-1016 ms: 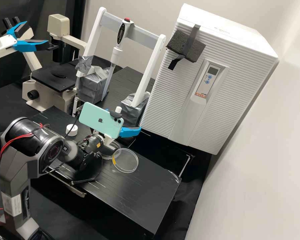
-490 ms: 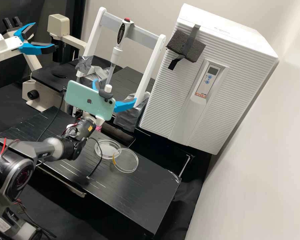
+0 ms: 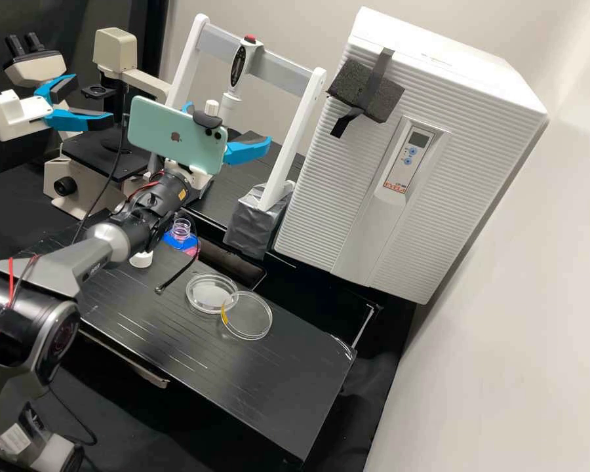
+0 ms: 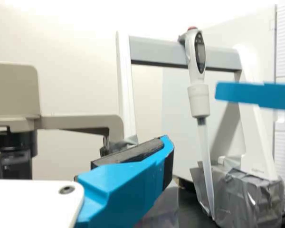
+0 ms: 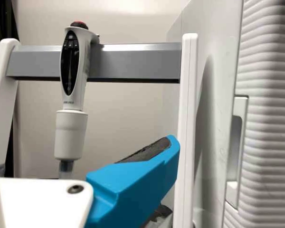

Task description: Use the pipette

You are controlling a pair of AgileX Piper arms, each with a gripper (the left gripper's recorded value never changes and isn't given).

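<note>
The pipette (image 3: 237, 65) hangs upright from the grey crossbar (image 3: 278, 67), the right pincer (image 3: 228, 124) near it with jaws spread and nothing held, the left pincer (image 3: 93, 99) likewise spread and empty by the microscope (image 3: 92, 167)

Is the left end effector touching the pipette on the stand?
Apart. The high view shows the left end effector near the microscope, a wide gap from the pipette hanging on its stand.

Likely lab: microscope (image 3: 88, 172), pipette (image 3: 236, 67), dishes (image 3: 246, 316).
</note>
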